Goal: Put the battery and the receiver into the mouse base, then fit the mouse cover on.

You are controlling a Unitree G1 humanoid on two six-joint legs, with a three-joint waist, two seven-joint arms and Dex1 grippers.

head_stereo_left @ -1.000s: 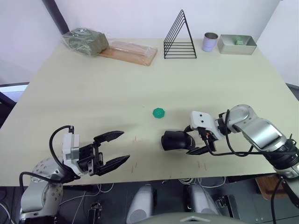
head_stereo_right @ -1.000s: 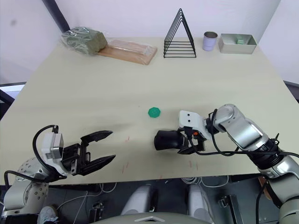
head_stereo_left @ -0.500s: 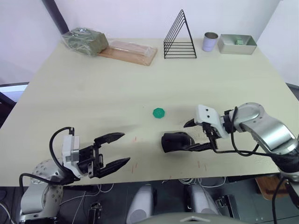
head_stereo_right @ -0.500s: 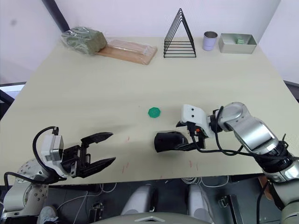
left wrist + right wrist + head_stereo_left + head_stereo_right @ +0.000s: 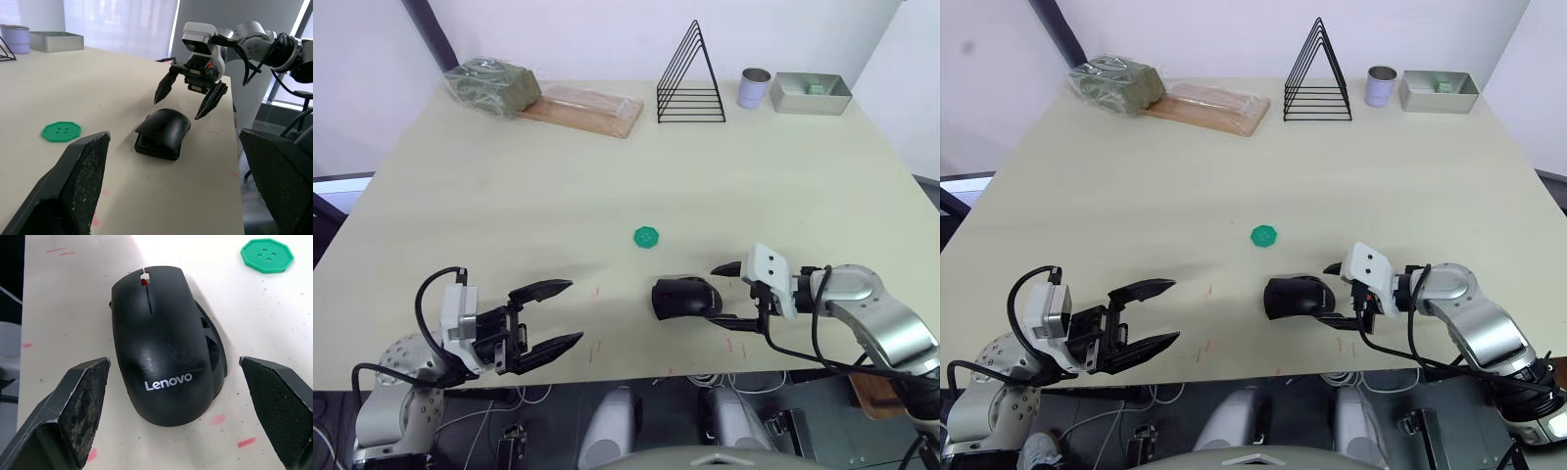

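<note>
Since 1 second ago the right gripper (image 5: 728, 293) has shifted slightly away from the mouse toward the right; the left gripper (image 5: 559, 313) and everything else sit as they did.

Going left to right: the left gripper hovers over the near edge of the table (image 5: 509, 186), its 2 black fingers spread wide with nothing between them. The mouse lies well apart from it, off beyond its fingertips toward the right. Faint red marks (image 5: 596, 292) dot the tabletop just past those fingertips.

Next comes the mouse cover (image 5: 159, 357), glossy black with a pale logo, sitting on top of the mouse base (image 5: 215, 350), whose darker edge peeks out along 1 side. A red part shows through the slot at the cover's front. The green disc (image 5: 647, 236) lies beyond the mouse, apart from it.

The right gripper points at the mouse from just beside it, its 2 fingers splayed wide and empty, the tips close to the cover's rear but not touching.

Battery and receiver cannot be made out.
</note>
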